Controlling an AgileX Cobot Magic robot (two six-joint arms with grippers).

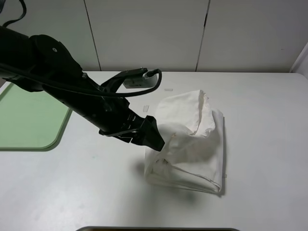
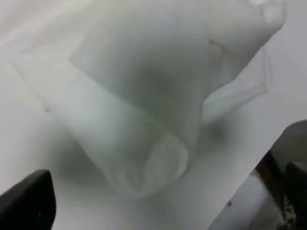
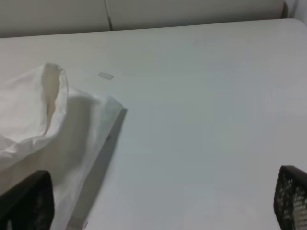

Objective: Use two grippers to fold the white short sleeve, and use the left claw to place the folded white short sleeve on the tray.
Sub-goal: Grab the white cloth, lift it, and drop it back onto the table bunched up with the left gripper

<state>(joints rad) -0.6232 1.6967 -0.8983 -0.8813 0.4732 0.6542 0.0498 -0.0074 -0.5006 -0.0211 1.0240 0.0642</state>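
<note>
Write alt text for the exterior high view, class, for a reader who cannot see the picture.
A black robot arm reaches in from the left, its left claw at the left edge of a folded, wrinkled white short sleeve on a white table. A pale green tray lies at the table's left edge, with nothing seen on it. The other arm is out of this view.

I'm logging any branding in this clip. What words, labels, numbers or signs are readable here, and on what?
None can be read in any view.
White T-shirt: plain, no print or legible tag.
Pale green tray: no marking.
Left claw and its black arm: no readable label.
Small tape strips on the table: blank.
The left wrist view is too blurred to read anything.
</note>
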